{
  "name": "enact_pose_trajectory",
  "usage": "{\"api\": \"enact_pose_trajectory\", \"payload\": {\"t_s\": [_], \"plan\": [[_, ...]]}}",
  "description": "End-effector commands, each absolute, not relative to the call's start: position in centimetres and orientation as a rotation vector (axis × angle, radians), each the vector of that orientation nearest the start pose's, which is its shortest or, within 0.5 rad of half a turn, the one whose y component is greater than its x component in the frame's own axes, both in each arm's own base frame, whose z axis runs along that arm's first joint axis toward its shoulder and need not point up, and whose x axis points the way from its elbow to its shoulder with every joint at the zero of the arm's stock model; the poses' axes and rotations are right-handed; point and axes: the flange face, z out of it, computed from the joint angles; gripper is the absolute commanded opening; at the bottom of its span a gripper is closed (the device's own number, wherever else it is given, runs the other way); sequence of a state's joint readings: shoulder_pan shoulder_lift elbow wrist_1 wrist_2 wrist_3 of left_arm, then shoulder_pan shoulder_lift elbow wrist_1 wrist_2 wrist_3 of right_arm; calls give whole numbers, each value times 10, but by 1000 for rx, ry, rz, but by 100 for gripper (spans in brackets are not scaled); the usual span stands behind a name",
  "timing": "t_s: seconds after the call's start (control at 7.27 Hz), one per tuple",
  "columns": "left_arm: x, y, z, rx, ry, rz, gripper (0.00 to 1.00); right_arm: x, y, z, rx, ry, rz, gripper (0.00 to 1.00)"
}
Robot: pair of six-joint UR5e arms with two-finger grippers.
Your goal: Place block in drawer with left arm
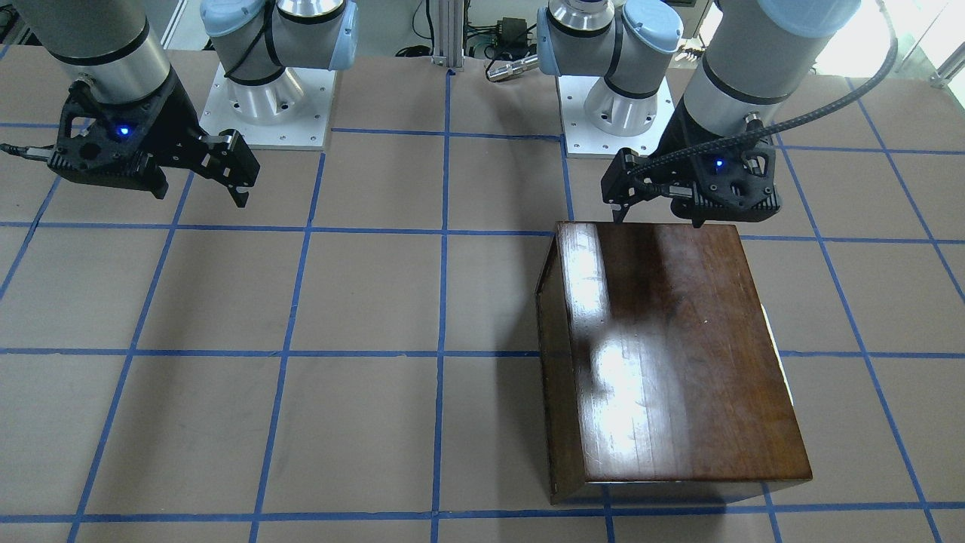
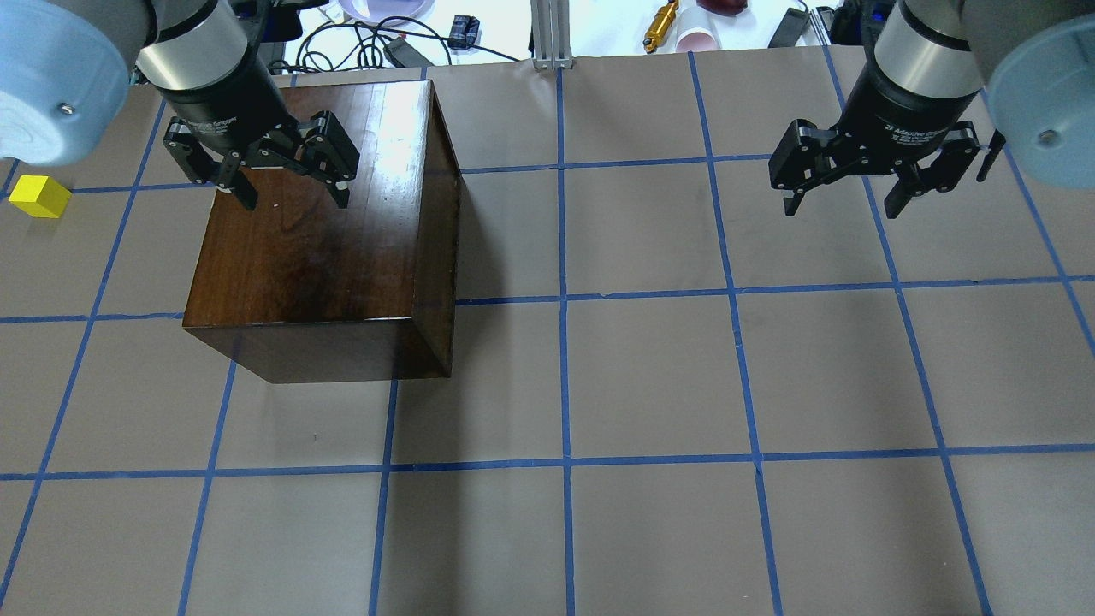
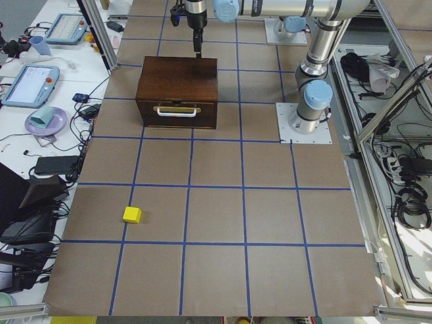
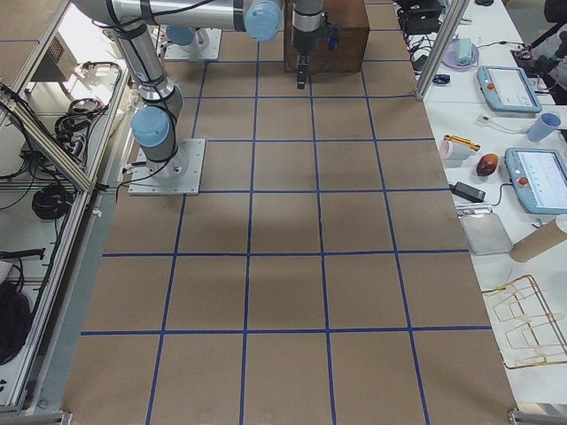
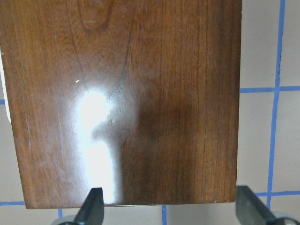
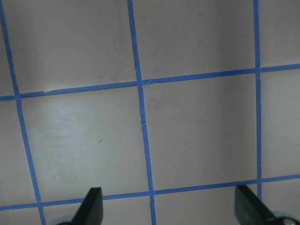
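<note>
Firstly, surface point(image 2: 650, 376): brown covering, ruled into squares by blue tape lines point(image 2: 562, 299); two arm base plates point(image 1: 264, 113) bolted at the robot's edge. Room: white side benches point(image 3: 40, 155) carrying screened pendants point(image 3: 30, 82) and loose cables point(image 2: 359, 38); aluminium frame posts at the surface's edges.

Item, block point(image 2: 38, 197): yellow cube, resting on the surface well to the left of the left gripper, apart from the cabinet, on the side that the drawer front faces.

Item, left arm point(image 2: 205, 60): braided cable point(image 1: 822, 113) looping from the wrist. Left gripper point(image 2: 295, 199): fingers spread wide, holding nothing, hanging over the cabinet's glossy top.

Item, cabinet point(image 2: 316, 257): dark brown, directly beneath the left gripper. Drawer point(image 3: 177, 115): pushed fully in, only its dark front and pale handle point(image 3: 177, 111) showing.

Item, right gripper point(image 2: 843, 210): well to the right of the left gripper, fingers spread wide, empty, hanging over bare surface.
</note>
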State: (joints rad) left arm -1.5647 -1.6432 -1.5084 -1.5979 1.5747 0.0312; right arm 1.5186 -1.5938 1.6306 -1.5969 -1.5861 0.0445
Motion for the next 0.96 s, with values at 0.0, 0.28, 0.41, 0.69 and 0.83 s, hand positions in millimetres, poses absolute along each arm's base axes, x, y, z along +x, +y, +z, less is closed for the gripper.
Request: {"api": "enact_pose_trajectory", "payload": {"t_s": [0.0,0.28,0.41,0.69,0.83], "plan": [[-131,-518,480,34,3151,65,100,107,-487,472,152,3153,17,100],[-126,-520,478,29,3143,65,100,107,-487,472,152,3153,17,100],[-101,-527,477,36,3141,65,100,107,-487,472,152,3153,17,100],[-7,-543,468,19,3163,84,100,107,-487,472,152,3153,17,100],[28,-545,466,89,3168,80,100,107,-487,472,152,3153,17,100]]}}
